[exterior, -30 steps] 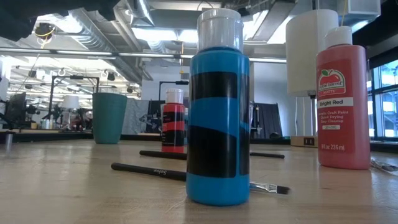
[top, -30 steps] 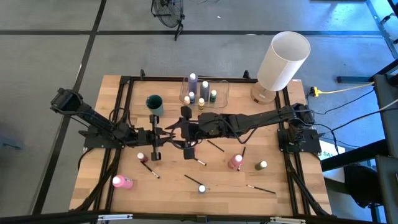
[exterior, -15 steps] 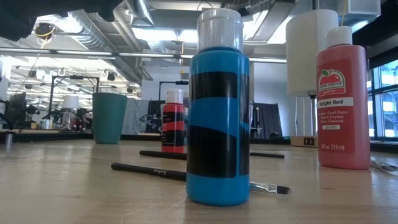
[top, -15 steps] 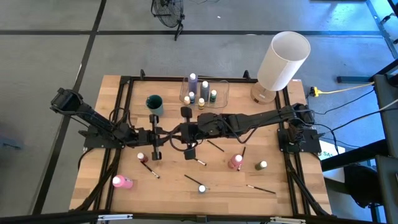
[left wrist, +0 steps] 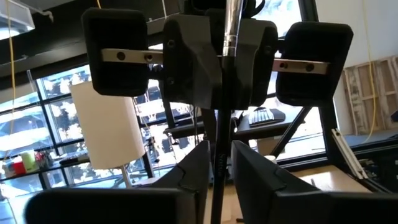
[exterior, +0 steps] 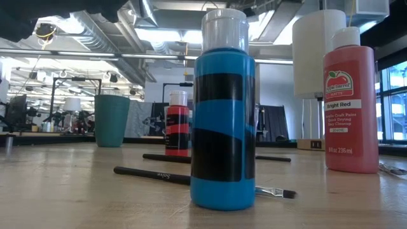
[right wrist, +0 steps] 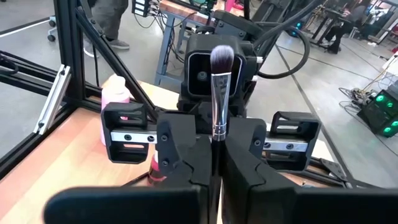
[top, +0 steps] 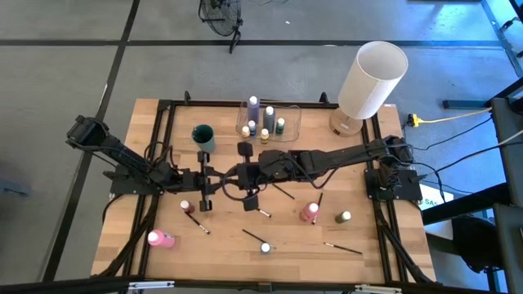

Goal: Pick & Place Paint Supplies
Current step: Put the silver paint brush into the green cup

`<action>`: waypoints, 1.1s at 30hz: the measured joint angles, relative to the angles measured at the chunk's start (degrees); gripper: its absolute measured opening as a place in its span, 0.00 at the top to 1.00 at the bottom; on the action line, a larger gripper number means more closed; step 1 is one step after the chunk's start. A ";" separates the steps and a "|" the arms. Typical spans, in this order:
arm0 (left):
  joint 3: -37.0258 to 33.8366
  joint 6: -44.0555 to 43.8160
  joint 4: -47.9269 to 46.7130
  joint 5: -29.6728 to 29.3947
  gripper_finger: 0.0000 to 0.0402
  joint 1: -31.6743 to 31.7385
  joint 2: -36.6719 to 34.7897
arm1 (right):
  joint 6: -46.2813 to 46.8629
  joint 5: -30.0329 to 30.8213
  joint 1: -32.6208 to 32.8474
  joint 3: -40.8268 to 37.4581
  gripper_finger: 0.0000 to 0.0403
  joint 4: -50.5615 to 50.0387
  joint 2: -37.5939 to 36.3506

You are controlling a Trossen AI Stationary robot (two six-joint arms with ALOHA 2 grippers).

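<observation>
Right end effector point(right wrist: 217, 155) now clamped on brush point(right wrist: 219, 81), left end effector point(left wrist: 217, 168) loosening

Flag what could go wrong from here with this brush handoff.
1. The brush is pinched only on its thin handle by the right gripper's shut jaws. With the left gripper's jaws parted, it may pivot or slip.
2. The grippers sit almost nose to nose above the table, so a skewed retreat could knock them together or snag the brush.
</observation>
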 joint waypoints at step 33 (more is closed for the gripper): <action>-0.07 9.16 -8.57 -20.19 0.62 -10.15 -9.99 | 3.23 5.12 -0.07 0.00 0.96 -7.87 0.00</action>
